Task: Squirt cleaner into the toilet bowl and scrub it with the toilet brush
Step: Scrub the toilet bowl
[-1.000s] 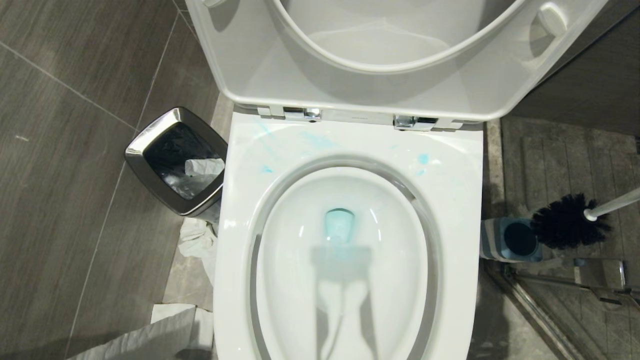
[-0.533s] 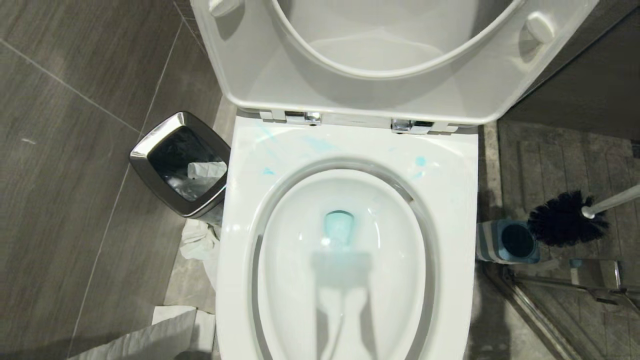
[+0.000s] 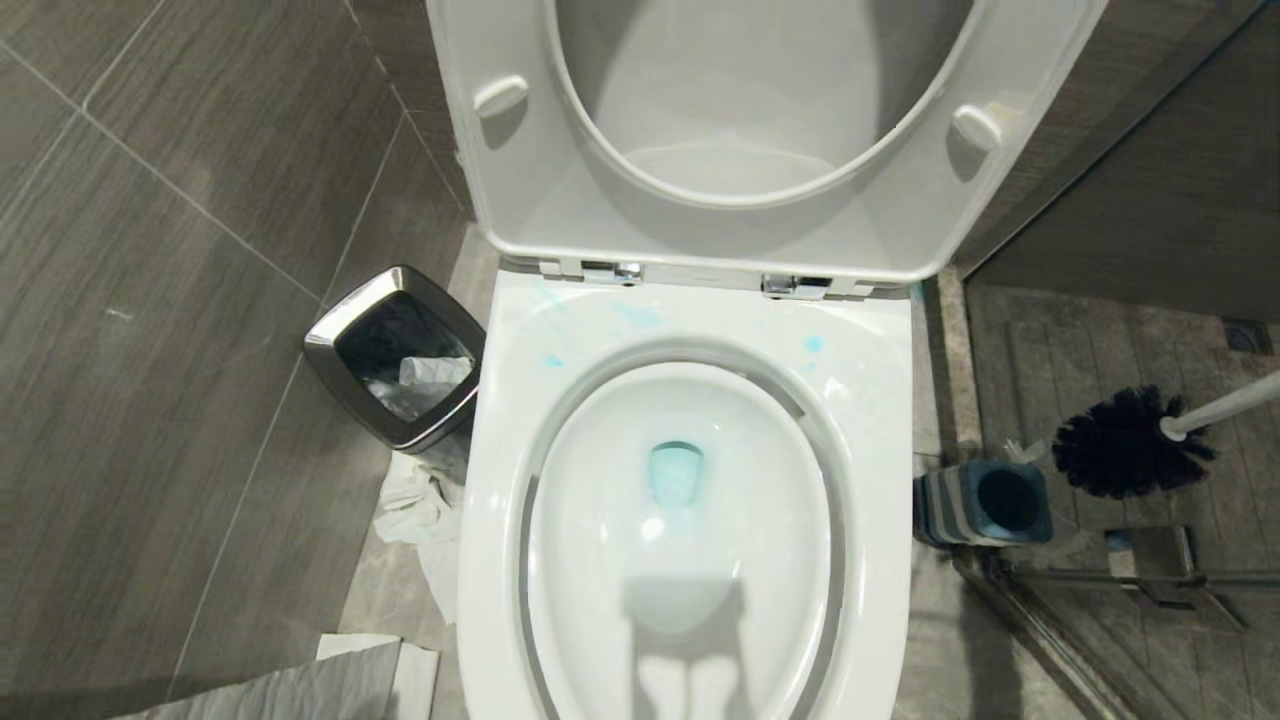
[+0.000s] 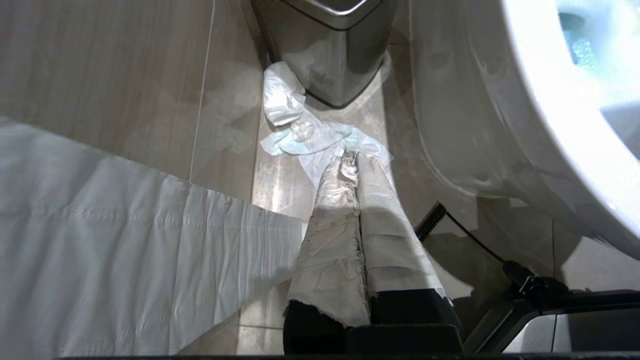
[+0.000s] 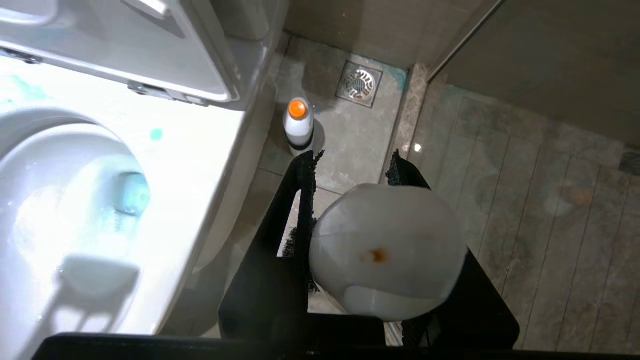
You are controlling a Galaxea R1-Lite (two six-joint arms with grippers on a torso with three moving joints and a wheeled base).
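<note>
The white toilet bowl (image 3: 880, 420) fills the middle of the head view, seat and lid raised. Pale blue cleaner (image 3: 812, 343) smears the rim and tints the water (image 3: 675, 472). To the bowl's right the toilet brush hangs in the air, its black bristle head (image 3: 1130, 442) just above and beside the blue-and-grey holder (image 3: 985, 503). Its white handle (image 3: 1220, 405) runs off the right edge. My right gripper (image 5: 354, 167) is shut on the handle's rounded white end (image 5: 387, 250). The left gripper (image 4: 350, 160), its fingers wrapped in white tape, is shut and empty, low beside the bowl's left side.
A chrome-rimmed black bin (image 3: 400, 355) stands left of the bowl, with crumpled tissue (image 3: 420, 505) on the floor below it. A white bottle with an orange cap (image 5: 298, 122) stands by the toilet's right side near a floor drain (image 5: 360, 84). A metal rail (image 3: 1100, 575) runs in front of the holder.
The whole head view has shifted: the camera has moved, so the toilet sits lower and smaller with more of the lid showing. The brush head now sits slightly further from its holder.
</note>
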